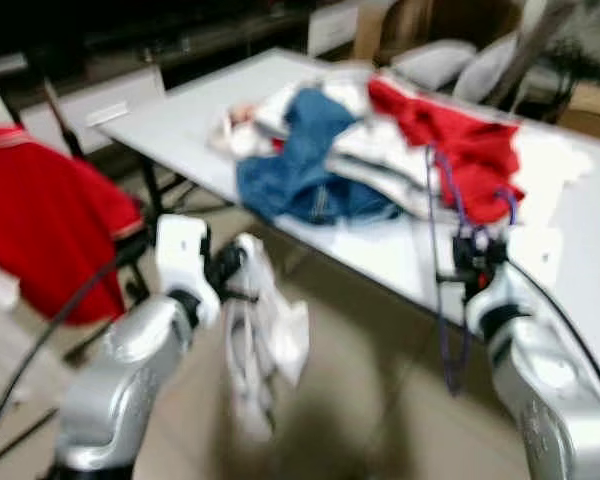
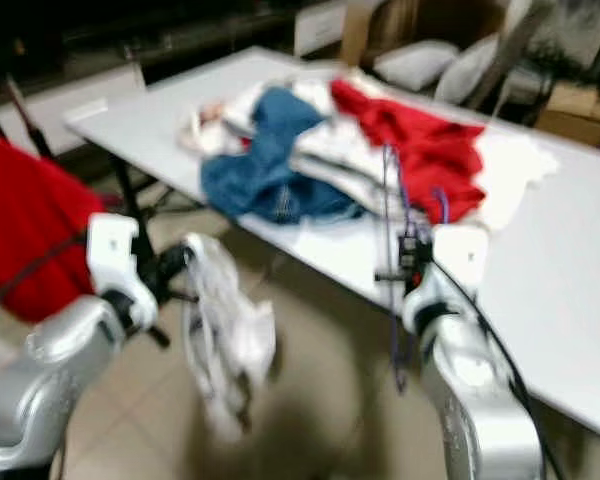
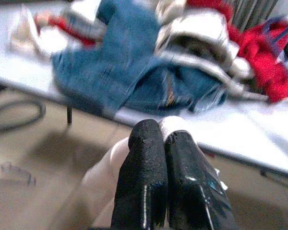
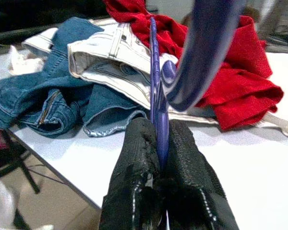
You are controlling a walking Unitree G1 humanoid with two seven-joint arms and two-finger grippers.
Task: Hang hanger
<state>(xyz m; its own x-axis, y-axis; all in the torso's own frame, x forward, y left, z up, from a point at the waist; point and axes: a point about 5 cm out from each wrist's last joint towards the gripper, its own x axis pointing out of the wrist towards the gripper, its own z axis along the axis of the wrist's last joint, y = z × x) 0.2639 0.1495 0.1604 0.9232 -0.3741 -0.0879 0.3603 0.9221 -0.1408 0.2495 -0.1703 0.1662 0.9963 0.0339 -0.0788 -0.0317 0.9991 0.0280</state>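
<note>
You have one white table [image 1: 580,270] ahead of you, with a pile on it: one pair of blue jeans [image 4: 48,103], one red garment [image 4: 240,81] and one pale pair of trousers [image 4: 115,62]. A second red garment [image 1: 40,230] hangs off to your left. Your left gripper [image 3: 164,139] is pinched together on one white garment [image 1: 260,340] dangling above the floor. Your right gripper [image 4: 158,139] is clamped on the one purple hanger [image 4: 156,86], held at the table's near edge.

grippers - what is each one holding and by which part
Right gripper is shut on the purple hanger, pinching its thin frame. Left gripper is shut on the white garment by its upper edge.
</note>
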